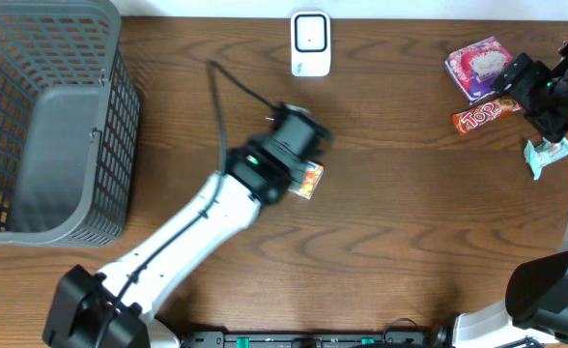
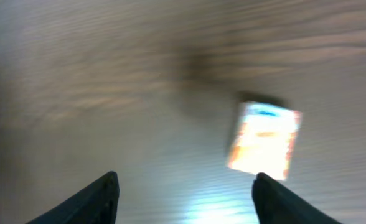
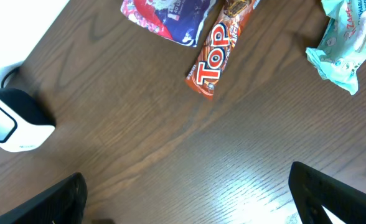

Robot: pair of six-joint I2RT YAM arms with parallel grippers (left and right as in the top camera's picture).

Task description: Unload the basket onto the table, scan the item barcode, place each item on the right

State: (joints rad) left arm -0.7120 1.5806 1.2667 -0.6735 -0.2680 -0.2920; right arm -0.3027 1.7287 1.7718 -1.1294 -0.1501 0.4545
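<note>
On the table [image 1: 410, 242] the basket [image 1: 42, 126] stands at the far left, and the scanner [image 1: 310, 43] stands at the back edge, about in the middle. A small packet [image 1: 308, 180] lies flat near the centre, just beside the left pincer [image 1: 298, 130] (ahead of its fingers, not between them). At the far right three things lie near each other: a pouch [image 1: 477, 66] behind, a bar [image 1: 485, 113] before it, and a wrapped item [image 1: 547, 155] right of the bar. The right pincer [image 1: 545, 92] hangs above them.
</note>
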